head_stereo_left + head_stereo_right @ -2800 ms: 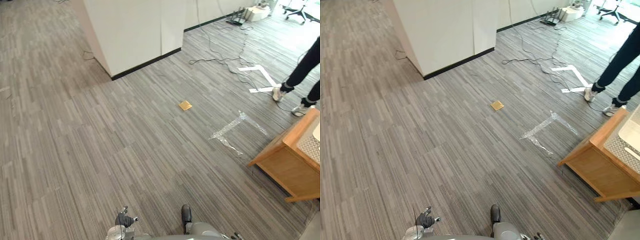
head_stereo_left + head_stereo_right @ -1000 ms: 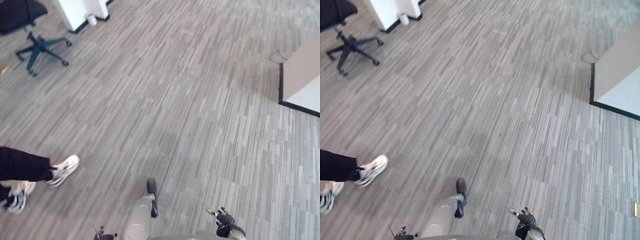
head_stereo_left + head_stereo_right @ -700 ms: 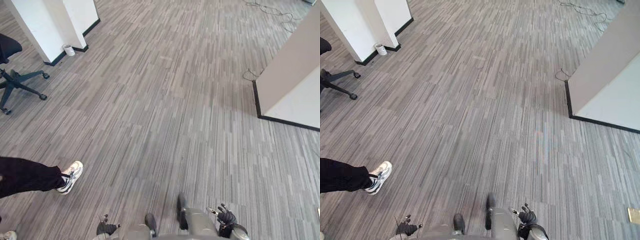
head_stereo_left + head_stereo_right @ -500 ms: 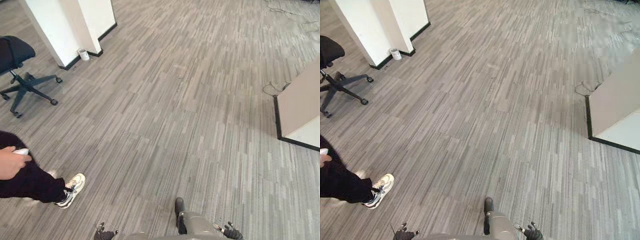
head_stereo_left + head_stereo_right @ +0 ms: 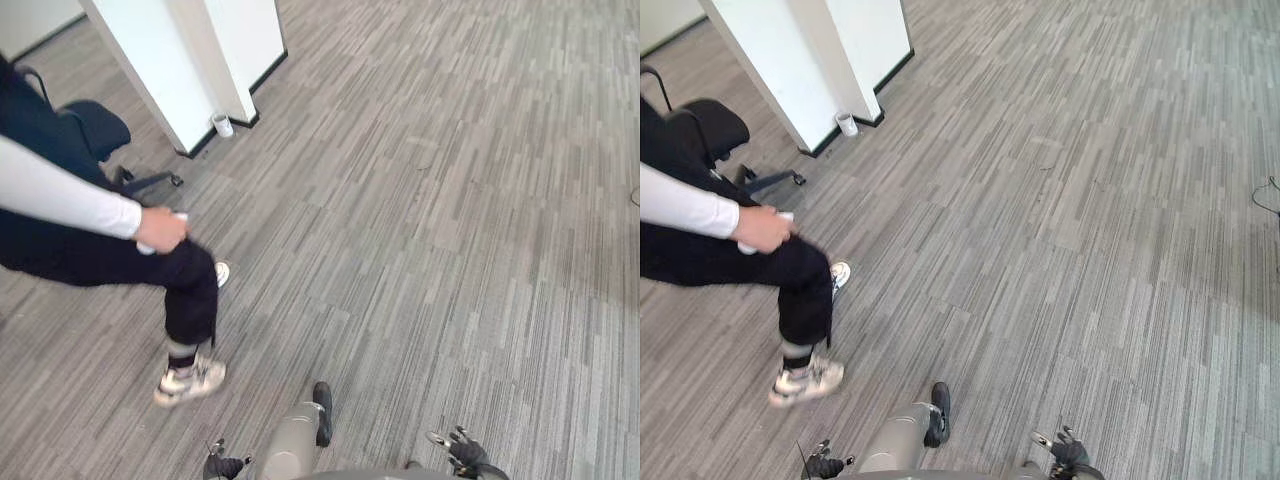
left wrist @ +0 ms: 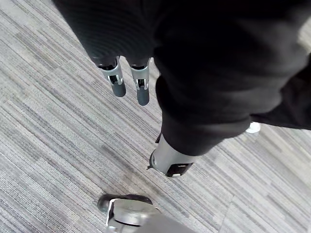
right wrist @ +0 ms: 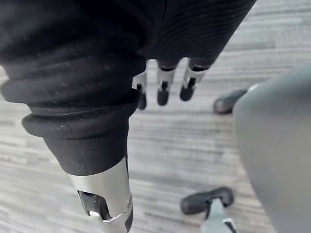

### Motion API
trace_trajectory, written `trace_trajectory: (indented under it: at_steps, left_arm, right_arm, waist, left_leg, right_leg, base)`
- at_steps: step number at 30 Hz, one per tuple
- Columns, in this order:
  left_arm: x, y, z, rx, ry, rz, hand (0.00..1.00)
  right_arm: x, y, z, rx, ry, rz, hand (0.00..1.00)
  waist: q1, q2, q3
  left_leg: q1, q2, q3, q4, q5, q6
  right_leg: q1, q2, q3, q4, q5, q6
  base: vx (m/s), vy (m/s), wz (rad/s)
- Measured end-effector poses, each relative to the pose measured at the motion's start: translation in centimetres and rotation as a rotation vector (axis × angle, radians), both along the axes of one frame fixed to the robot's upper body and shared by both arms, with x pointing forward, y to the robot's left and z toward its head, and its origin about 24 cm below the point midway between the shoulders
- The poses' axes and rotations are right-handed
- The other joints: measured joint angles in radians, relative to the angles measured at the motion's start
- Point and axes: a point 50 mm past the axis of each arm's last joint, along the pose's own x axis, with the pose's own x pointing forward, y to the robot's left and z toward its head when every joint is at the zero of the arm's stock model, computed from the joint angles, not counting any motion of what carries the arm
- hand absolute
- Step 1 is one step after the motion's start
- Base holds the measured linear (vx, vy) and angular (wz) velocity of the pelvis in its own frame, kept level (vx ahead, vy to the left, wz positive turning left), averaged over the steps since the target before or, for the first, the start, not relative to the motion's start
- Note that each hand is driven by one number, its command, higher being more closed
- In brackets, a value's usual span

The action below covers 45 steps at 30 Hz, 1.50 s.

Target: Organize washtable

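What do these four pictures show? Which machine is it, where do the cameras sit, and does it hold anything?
It is a humanoid robot. The two wide pictures come from cameras in its head, looking down at a grey carpet floor. Its left hand and right hand hang at the lower edge. The two close pictures come from a camera on each wrist, looking along that hand: the fingers are relaxed and hold nothing. On the robot's left a person in dark trousers grips a small white object. Beyond stand an office chair, a white pillar and a white cup.
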Motion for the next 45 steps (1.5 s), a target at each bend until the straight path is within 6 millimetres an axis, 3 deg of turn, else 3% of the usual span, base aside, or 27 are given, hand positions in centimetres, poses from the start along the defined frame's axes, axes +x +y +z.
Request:
trace_trajectory:
  at_steps: [2, 3, 4, 5, 6, 7, 8, 11, 12, 13, 14, 16, 17, 19, 20, 21, 22, 23, 24, 27, 31, 32, 45]
  left_arm:
    - [-1.8, 0.7, -0.1, 0.008, 0.039, 0.048, 0.00]
    - [-2.2, 0.6, -0.2, 0.004, 0.052, 0.051, 0.00]
    - [-2.8, 0.4, -0.3, -0.002, 0.072, 0.051, 0.00]
    - [-3.0, 0.2, -0.4, -0.006, 0.080, 0.041, 0.00]
    - [-2.7, 0.0, -0.5, -0.012, 0.090, 0.011, 0.00]
    - [-2.5, 0.1, -0.4, -0.008, 0.087, -0.003, 0.00]
    - [-1.6, 0.2, -0.3, -0.003, 0.073, -0.027, 0.00]
    - [1.3, 0.2, 0.1, 0.008, 0.005, -0.071, 0.00]
    - [2.0, 0.0, 0.2, 0.010, -0.019, -0.093, 0.00]
    - [2.3, -0.1, 0.3, 0.008, -0.032, -0.104, 0.00]
    - [2.5, 0.2, 0.5, 0.010, -0.048, -0.107, 0.00]
    - [2.7, 0.2, 0.6, 0.010, -0.066, -0.071, 0.00]
    - [2.5, 0.2, 0.6, 0.016, -0.064, -0.059, 0.00]
    - [2.2, 0.2, 0.6, 0.025, -0.062, -0.052, 0.00]
    - [2.5, 0.5, 0.9, 0.038, -0.085, -0.060, 0.00]
    - [2.5, 0.2, 0.9, 0.035, -0.089, -0.067, 0.00]
    - [2.5, -0.4, 0.8, 0.021, -0.084, -0.078, 0.00]
    - [2.3, -0.3, 0.7, 0.021, -0.072, -0.086, 0.00]
    - [2.4, 0.3, 0.8, 0.039, -0.066, -0.105, 0.00]
    - [3.2, 0.7, 0.9, 0.055, -0.073, -0.143, 0.00]
    - [3.3, 0.6, 0.8, 0.056, -0.063, -0.163, 0.00]
    - [1.8, 0.3, 0.1, 0.042, 0.015, -0.195, 0.00]
    - [1.3, 0.1, -0.1, 0.001, 0.011, -0.110, 0.00]
  right_arm:
    - [0.2, 0.4, 0.0, 0.003, -0.007, 0.010, 0.00]
    - [0.3, 0.3, 0.1, -0.001, -0.012, 0.011, 0.00]
    - [0.6, 0.2, 0.2, -0.006, -0.021, 0.017, 0.00]
    - [0.6, 0.2, 0.2, -0.008, -0.017, 0.027, 0.00]
    - [0.2, 0.4, 0.0, -0.003, -0.003, 0.036, 0.00]
    - [0.6, 0.3, 0.2, -0.010, -0.015, 0.034, 0.00]
    - [1.0, 0.1, 0.3, -0.019, -0.030, 0.048, 0.00]
    - [1.5, 0.1, 0.6, -0.024, -0.053, 0.052, 0.00]
    - [1.3, 0.0, 0.5, -0.026, -0.048, 0.049, 0.00]
    - [0.9, -0.1, 0.4, -0.026, -0.039, 0.039, 0.00]
    - [0.0, -0.4, 0.3, -0.031, -0.020, 0.026, 0.00]
    - [-0.7, -1.1, 0.1, -0.050, 0.020, 0.062, 0.00]
    - [-0.9, -1.0, 0.0, -0.047, 0.033, 0.070, 0.00]
    - [-1.7, -1.3, -0.2, -0.048, 0.068, 0.050, 0.00]
    - [-2.0, -0.8, -0.4, -0.029, 0.076, 0.027, 0.00]
    - [-1.9, -1.2, -0.3, -0.036, 0.072, 0.018, 0.00]
    - [-1.9, -1.8, -0.2, -0.048, 0.068, 0.008, 0.00]
    - [-1.8, -1.5, -0.2, -0.044, 0.062, 0.005, 0.00]
    - [-1.8, -0.7, -0.3, -0.027, 0.061, 0.002, 0.00]
    - [-2.1, -0.1, -0.5, -0.014, 0.074, -0.012, 0.00]
    - [-2.2, 0.0, -0.5, -0.015, 0.075, -0.018, 0.00]
    - [-2.7, -0.5, -0.5, -0.040, 0.095, 0.045, 0.00]
    - [-3.2, -0.7, -0.6, -0.043, 0.111, 0.022, 0.00]
  waist:
    - [0.013, -0.045, -0.014]
    - [0.012, -0.044, -0.014]
    - [0.011, -0.037, -0.012]
    - [0.008, -0.034, -0.007]
    - [-0.006, -0.019, -0.001]
    - [-0.020, -0.012, 0.002]
    - [-0.043, -0.008, -0.001]
    - [-0.072, -0.004, 0.001]
    - [-0.077, -0.008, -0.003]
    - [-0.078, -0.010, -0.005]
    - [-0.078, -0.020, -0.013]
    - [-0.048, -0.031, -0.015]
    - [-0.036, -0.025, 0.001]
    - [-0.050, -0.039, 0.018]
    - [-0.046, -0.045, 0.019]
    - [-0.045, -0.031, 0.011]
    - [-0.046, -0.012, 0.008]
    - [-0.043, -0.014, -0.005]
    - [-0.055, -0.040, -0.023]
    - [-0.048, -0.064, -0.028]
    - [-0.049, -0.062, -0.027]
    - [-0.072, -0.042, -0.035]
    - [-0.072, -0.031, -0.030]
  left_leg:
    - [0.125, -0.028, 0.098, -0.095, -0.010, 0.038]
    - [0.163, -0.034, 0.116, -0.125, -0.011, 0.044]
    - [0.237, -0.041, 0.153, -0.172, -0.023, 0.066]
    - [0.300, -0.057, 0.161, -0.210, -0.044, 0.093]
    - [0.369, -0.075, 0.169, -0.254, -0.065, 0.100]
    - [0.400, -0.081, 0.171, -0.278, -0.074, 0.097]
    - [0.456, -0.085, 0.173, -0.317, -0.087, 0.084]
    - [0.559, -0.085, 0.159, -0.377, -0.101, 0.059]
    - [0.601, -0.086, 0.140, -0.393, -0.112, 0.039]
    - [0.624, -0.091, 0.117, -0.392, -0.119, 0.027]
    - [0.619, -0.105, 0.089, -0.340, -0.134, 0.001]
    - [0.436, -0.056, 0.098, 0.088, -0.138, -0.089]
    - [0.361, -0.019, 0.115, 0.228, -0.180, -0.071]
    - [0.313, 0.009, 0.110, 0.193, -0.207, -0.047]
    - [0.281, 0.004, 0.056, 0.004, -0.191, -0.063]
    - [0.276, 0.018, 0.020, -0.183, -0.091, -0.102]
    - [0.272, 0.045, 0.018, -0.275, 0.061, -0.106]
    - [0.294, 0.040, 0.047, -0.293, 0.133, -0.062]
    - [0.313, 0.015, 0.066, -0.347, 0.138, -0.060]
    - [0.329, -0.002, 0.101, -0.380, 0.138, -0.059]
    - [0.381, -0.002, 0.117, -0.409, 0.139, -0.058]
    - [0.422, -0.039, 0.079, -0.540, 0.184, -0.029]
    - [0.478, -0.043, 0.065, -0.533, 0.189, -0.024]
  right_leg:
    - [-0.069, -0.043, 0.093, 0.171, 0.025, 0.044]
    - [-0.094, -0.047, 0.107, 0.236, 0.040, 0.071]
    - [-0.164, -0.054, 0.114, 0.397, 0.070, 0.113]
    - [-0.222, -0.061, 0.087, 0.539, 0.042, 0.103]
    - [-0.283, -0.058, 0.029, 0.652, -0.044, 0.056]
    - [-0.314, -0.049, -0.005, 0.676, -0.077, 0.038]
    - [-0.366, -0.013, -0.069, 0.672, -0.116, 0.008]
    - [-0.440, 0.104, -0.176, 0.507, -0.107, -0.017]
    - [-0.452, 0.161, -0.178, 0.376, -0.045, -0.038]
    - [-0.451, 0.201, -0.167, 0.329, 0.042, -0.088]
    - [-0.454, 0.209, -0.159, 0.340, 0.090, -0.153]
    - [-0.394, 0.180, -0.126, 0.301, 0.061, -0.151]
    - [-0.333, 0.171, -0.109, 0.250, 0.061, -0.150]
    - [-0.238, 0.146, -0.109, 0.186, 0.062, -0.150]
    - [-0.193, 0.116, -0.100, 0.168, 0.061, -0.144]
    - [-0.183, 0.119, -0.092, 0.161, 0.062, -0.122]
    - [-0.173, 0.139, -0.088, 0.150, 0.059, -0.105]
    - [-0.154, 0.120, -0.059, 0.134, 0.033, -0.060]
    - [-0.156, 0.094, -0.048, 0.107, 0.032, -0.045]
    - [-0.150, 0.078, -0.018, 0.070, 0.055, -0.013]
    - [-0.119, 0.080, -0.008, 0.033, 0.102, -0.011]
    - [-0.105, 0.061, -0.045, -0.054, 0.087, 0.008]
    - [-0.041, 0.067, -0.052, -0.053, 0.085, 0.004]
  base:
    - [0.42, 0.299, -0.90]
    - [0.44, 0.304, -1.26]
    - [0.34, 0.243, -1.08]
    - [0.35, 0.285, -1.04]
    - [0.21, 0.186, -0.62]
    - [0.27, 0.219, -0.25]
    - [0.29, 0.193, -0.01]
    - [0.38, 0.138, 0.28]
    - [0.50, 0.074, 0.46]
    - [0.54, 0.081, 0.68]
    - [0.59, 0.098, 0.48]
    - [0.62, 0.134, 0.00]
    - [0.61, 0.131, -0.18]
    - [0.46, 0.112, -0.05]
    - [0.40, 0.157, -0.24]
    - [0.40, 0.185, -0.37]
    - [0.39, 0.206, -0.59]
    - [0.42, 0.244, -0.50]
    - [0.38, 0.217, -0.46]
    - [0.22, 0.125, -0.33]
    - [0.14, 0.071, -0.24]
    - [0.04, 0.018, -0.04]
    - [-0.01, -0.013, 0.00]
